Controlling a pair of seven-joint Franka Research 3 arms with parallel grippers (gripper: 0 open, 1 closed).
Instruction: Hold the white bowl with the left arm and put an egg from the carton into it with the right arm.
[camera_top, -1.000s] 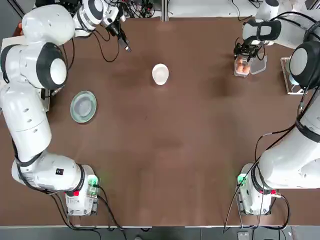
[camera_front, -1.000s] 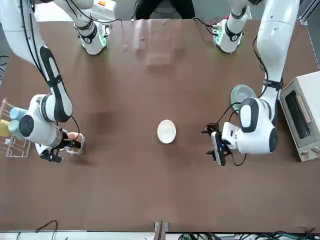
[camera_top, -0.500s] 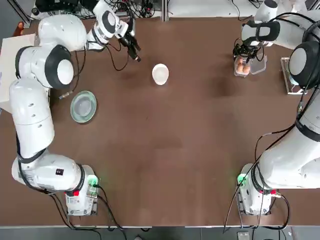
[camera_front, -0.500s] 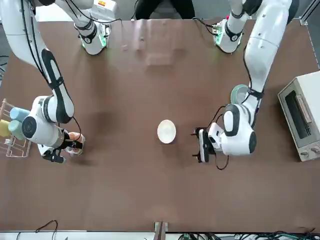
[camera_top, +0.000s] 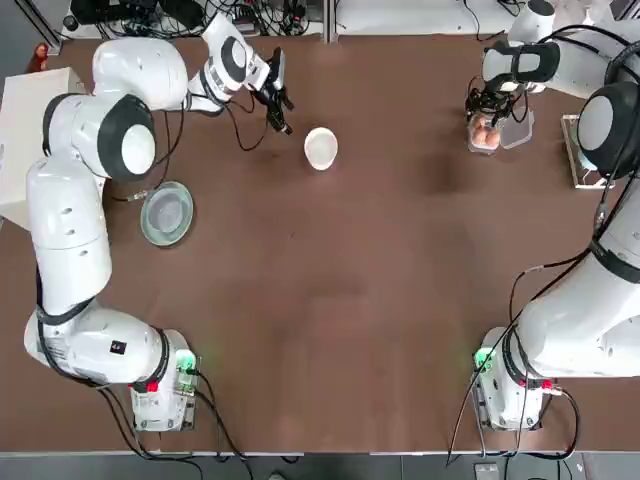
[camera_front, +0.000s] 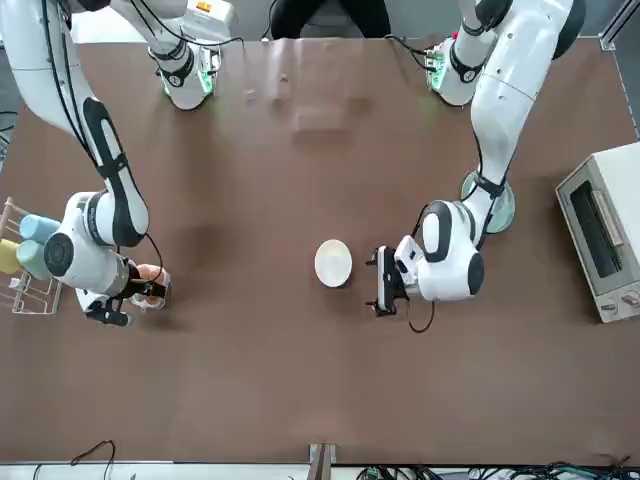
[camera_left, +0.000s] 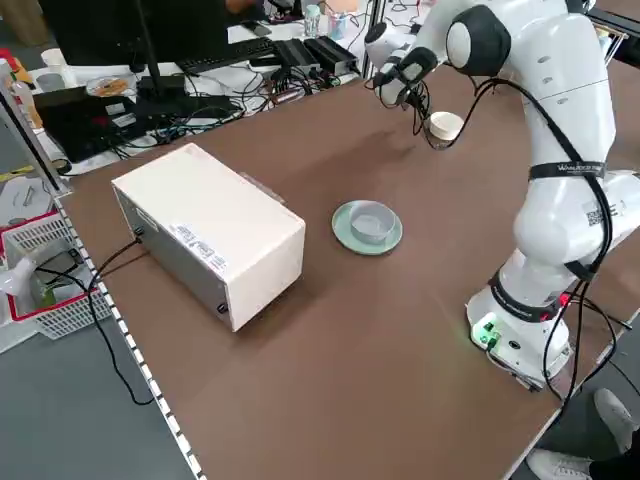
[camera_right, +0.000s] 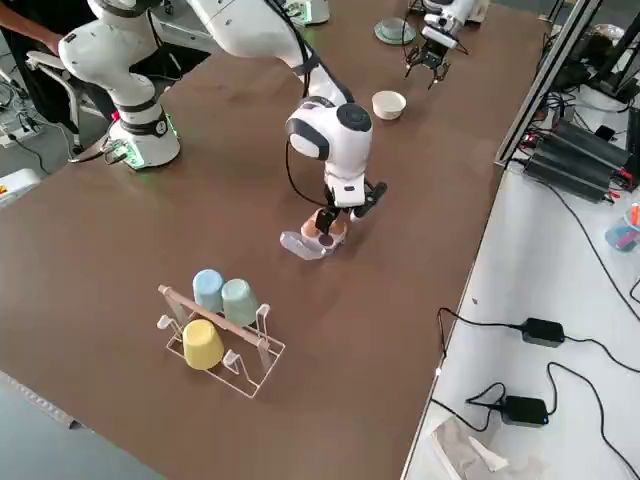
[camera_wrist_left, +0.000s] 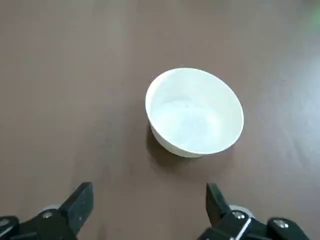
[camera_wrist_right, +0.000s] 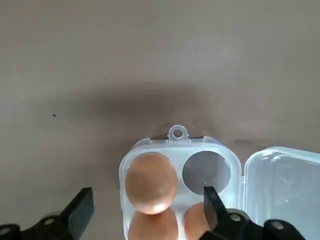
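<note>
Hovering just beside the white bowl (camera_top: 321, 148), the left claw (camera_top: 279, 104) hangs with its two fingers spread apart and nothing between them. In the left wrist view the bowl (camera_wrist_left: 194, 118) sits upright on the brown bench (camera_top: 330, 300), ahead of the fingertips (camera_wrist_left: 82, 196) and clear of them, and it holds nothing. From the front, the left claw (camera_front: 381, 282) sits at the bowl's (camera_front: 332, 263) side with a narrow strip of bench between them.

At the far right corner of the bench, the right claw (camera_top: 493, 107) hangs above the carton (camera_top: 487, 133). Its fingers are apart too, gripping nothing. The right wrist view shows the carton (camera_wrist_right: 176, 186) with its clear lid (camera_wrist_right: 281, 179) swung open to one side. One egg (camera_wrist_right: 151, 182) fills a far cup, the cup next to it is bare, and the tops of two more eggs show in the near row, between the fingertips (camera_wrist_right: 83, 204). The claw touches none of them.

The bowl and the carton lie well apart. A pale green glass plate (camera_top: 166, 213) rests on the bench near the left arm (camera_top: 70, 220). A wire rack (camera_right: 222, 345) with blue and yellow cups stands beyond the carton (camera_right: 310, 238) at the right arm's (camera_right: 335, 140) side. A boxy white appliance (camera_left: 212, 232) stands at the bench edge on the left.
</note>
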